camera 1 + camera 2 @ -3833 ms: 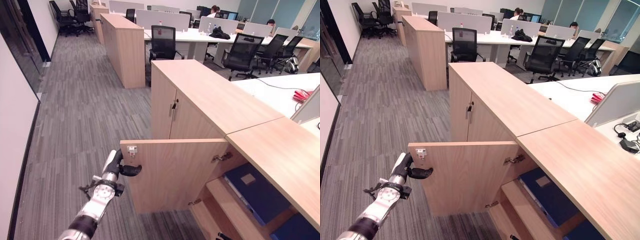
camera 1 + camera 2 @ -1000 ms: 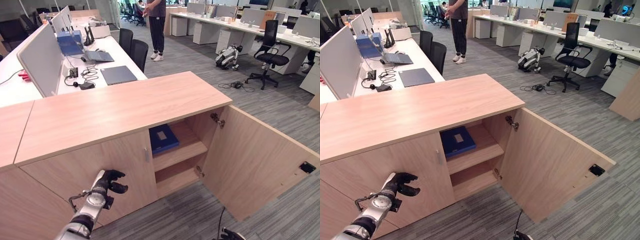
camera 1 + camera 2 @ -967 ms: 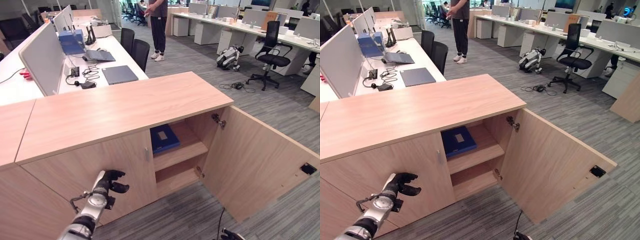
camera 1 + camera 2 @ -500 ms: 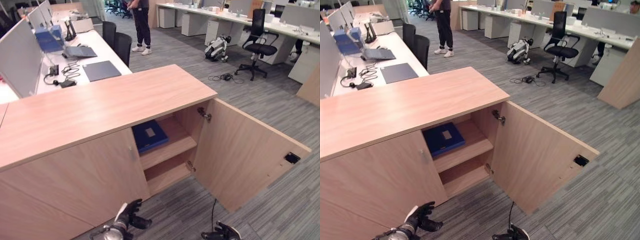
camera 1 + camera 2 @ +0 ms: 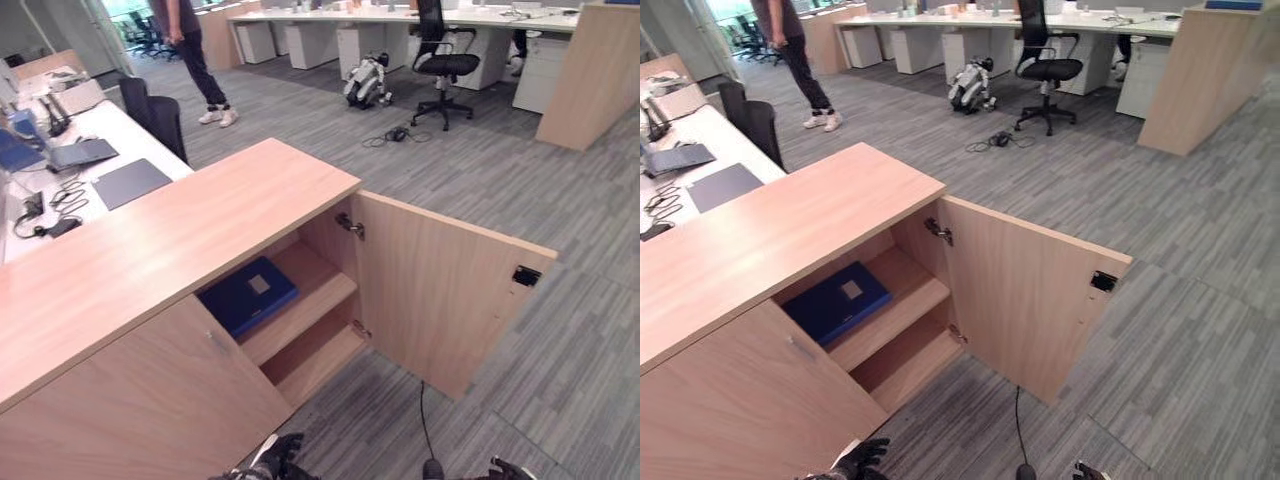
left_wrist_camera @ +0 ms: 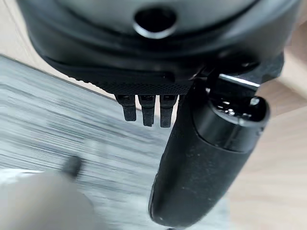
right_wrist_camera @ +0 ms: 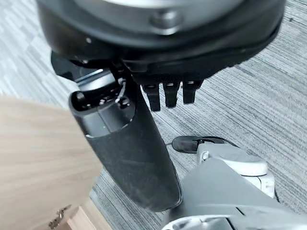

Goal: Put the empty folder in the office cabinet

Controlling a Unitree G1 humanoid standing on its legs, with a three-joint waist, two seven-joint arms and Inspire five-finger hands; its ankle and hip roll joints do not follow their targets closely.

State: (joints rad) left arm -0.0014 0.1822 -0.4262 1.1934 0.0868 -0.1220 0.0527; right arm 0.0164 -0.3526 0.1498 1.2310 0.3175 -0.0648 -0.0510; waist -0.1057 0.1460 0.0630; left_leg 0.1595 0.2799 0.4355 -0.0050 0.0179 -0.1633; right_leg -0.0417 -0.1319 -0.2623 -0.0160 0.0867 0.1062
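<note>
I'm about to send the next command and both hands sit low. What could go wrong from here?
1. The cabinet door stands wide open into the aisle; a step or arm swing could hit it.
2. The blue folder lies on the upper shelf set back from its front edge; closing the door shouldn't catch it.
3. Left hand and right hand hang empty, close to the carpet.

dark left hand (image 6: 192, 158), black textured thumb, round screw

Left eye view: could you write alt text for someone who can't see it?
A blue folder lies flat on the upper shelf of a light wood office cabinet whose right door stands wide open. The left robot hand shows at the bottom edge above grey carpet; a person stands beyond the desks.
</note>
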